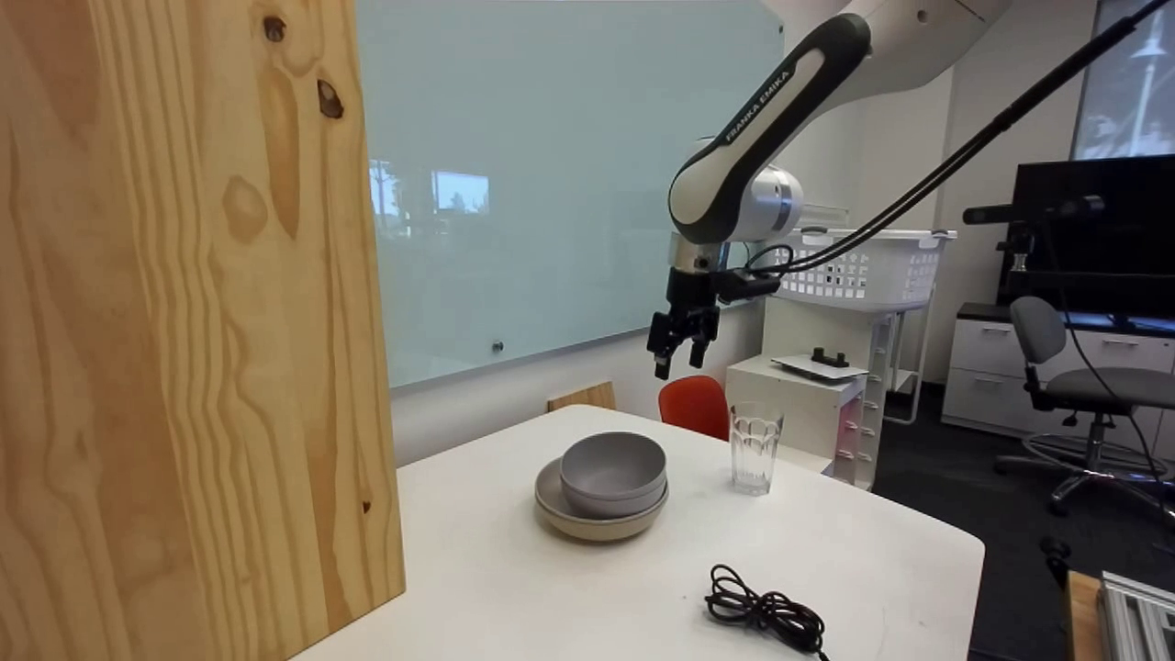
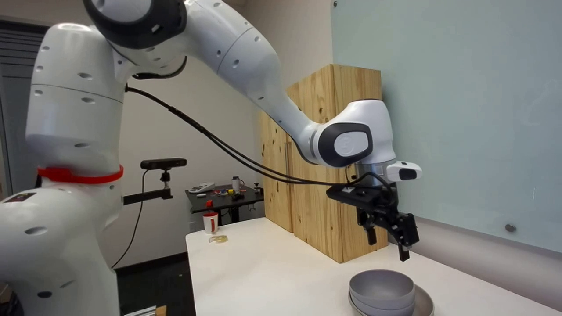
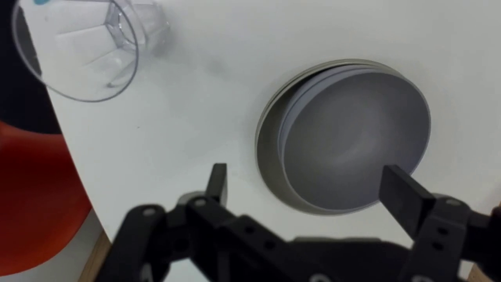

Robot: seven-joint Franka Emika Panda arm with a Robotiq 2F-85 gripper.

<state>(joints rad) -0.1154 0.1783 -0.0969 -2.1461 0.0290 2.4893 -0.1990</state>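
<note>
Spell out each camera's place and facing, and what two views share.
In an exterior view: near the wooden cabinet, looking across the table at the bowl stack and drinking glass; part of the arm and the fingers show.
In an exterior view: close to the robot's shoulder, facing the wooden cabinet and a mug; shoulder, arm and fingers show.
Wrist view: above the table, facing down at bowl stack and drinking glass; fingers at the bottom.
Both exterior views share table, wooden cabinet, bowl stack and glass board.

In an exterior view, nested bowls (image 1: 606,488) stand left of the glass (image 1: 755,452), behind the cable (image 1: 773,612).
</note>
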